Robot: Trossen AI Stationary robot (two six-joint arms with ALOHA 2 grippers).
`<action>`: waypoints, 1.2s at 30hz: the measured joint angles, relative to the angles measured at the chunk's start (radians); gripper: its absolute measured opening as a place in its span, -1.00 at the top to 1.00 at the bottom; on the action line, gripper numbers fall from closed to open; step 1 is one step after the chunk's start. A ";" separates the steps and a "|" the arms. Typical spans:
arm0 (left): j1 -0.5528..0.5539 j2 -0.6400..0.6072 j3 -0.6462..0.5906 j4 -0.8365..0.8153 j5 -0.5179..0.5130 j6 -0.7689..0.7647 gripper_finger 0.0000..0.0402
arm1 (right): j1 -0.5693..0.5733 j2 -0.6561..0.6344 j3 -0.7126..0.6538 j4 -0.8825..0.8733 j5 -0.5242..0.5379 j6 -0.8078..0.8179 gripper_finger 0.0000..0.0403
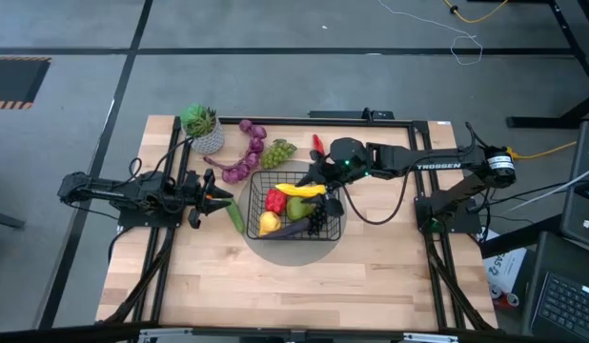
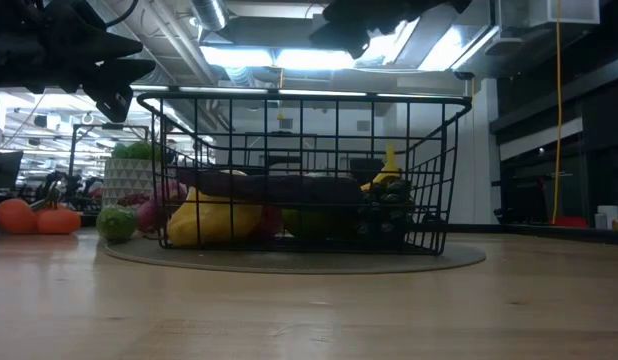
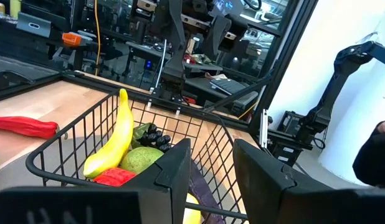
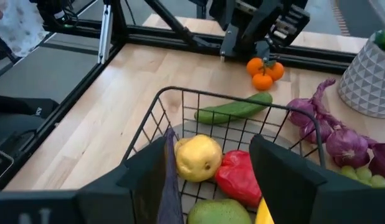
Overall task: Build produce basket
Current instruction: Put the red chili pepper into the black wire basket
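The black wire basket (image 1: 293,206) stands on a grey round mat in the middle of the table. It holds a banana (image 1: 304,191), a red pepper (image 4: 239,177), a pear (image 3: 141,159), a yellow fruit (image 4: 197,157), an aubergine (image 2: 279,186) and black grapes (image 1: 316,222). My right gripper (image 1: 323,187) hangs open above the basket's far right part, clear of the rim in the low view (image 2: 361,32). My left gripper (image 1: 221,198) is open to the left of the basket, above three small orange fruits (image 4: 264,71) that lie on the table. A cucumber (image 1: 235,215) lies against the basket's left side.
A second red pepper (image 1: 316,144), green grapes (image 1: 279,151) and a purple bunch (image 1: 247,154) lie on the table beyond the basket. A white pot with a green plant (image 1: 202,129) stands at the far left. The near half of the table is bare wood.
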 joint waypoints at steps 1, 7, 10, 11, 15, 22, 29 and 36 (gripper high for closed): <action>0.000 0.000 0.000 0.000 0.000 0.000 0.43 | 0.000 0.000 0.000 0.006 0.006 0.002 -0.13; 0.000 0.000 0.000 0.000 0.000 0.000 0.43 | 0.000 0.000 0.000 0.030 0.182 0.013 -0.13; 0.000 0.000 0.000 0.000 0.000 0.000 0.43 | 0.000 0.000 0.000 0.029 0.321 0.033 -0.13; 0.000 0.000 0.000 0.000 0.000 0.000 0.43 | 0.000 0.000 0.000 0.030 0.385 0.033 -0.13; 0.000 0.000 0.000 0.000 0.000 0.000 0.43 | -0.015 0.000 0.000 0.029 0.708 -0.002 -0.13; 0.000 0.000 0.000 0.000 0.000 0.000 0.43 | -0.110 0.000 0.000 -0.028 0.983 0.042 -0.13; 0.000 0.000 0.000 0.000 0.000 0.000 0.43 | -0.295 0.004 0.000 -0.166 0.716 0.302 -0.13; 0.000 0.000 0.000 0.000 0.000 0.000 0.43 | -0.413 0.086 0.001 -0.195 0.484 0.370 -0.13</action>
